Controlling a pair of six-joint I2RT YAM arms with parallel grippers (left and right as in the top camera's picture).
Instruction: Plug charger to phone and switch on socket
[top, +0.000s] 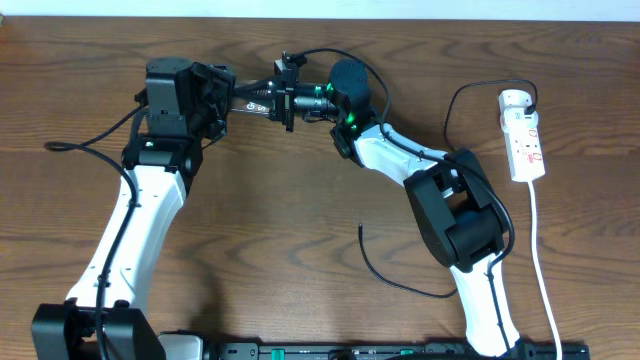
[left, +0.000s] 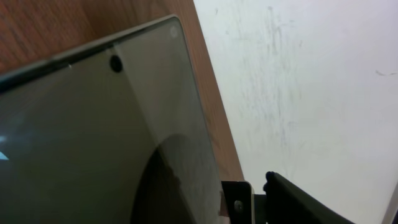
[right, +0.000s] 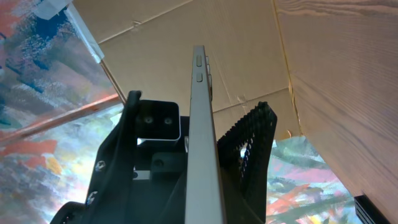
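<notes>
The phone hangs above the table at the back, between my two grippers. My right gripper is shut on it. In the right wrist view the phone stands edge-on between the two black fingers. My left gripper reaches around the phone's other end. In the left wrist view the phone's dark glass face fills the left. One finger shows beside its edge with a thin gap. The charger's black cable lies on the table with its free tip unplugged. The white socket lies at the right.
A white adapter sits in the far end of the socket, with the black cable looping out from it. The socket's white cord runs toward the front edge. The right arm's base link stands over part of the cable.
</notes>
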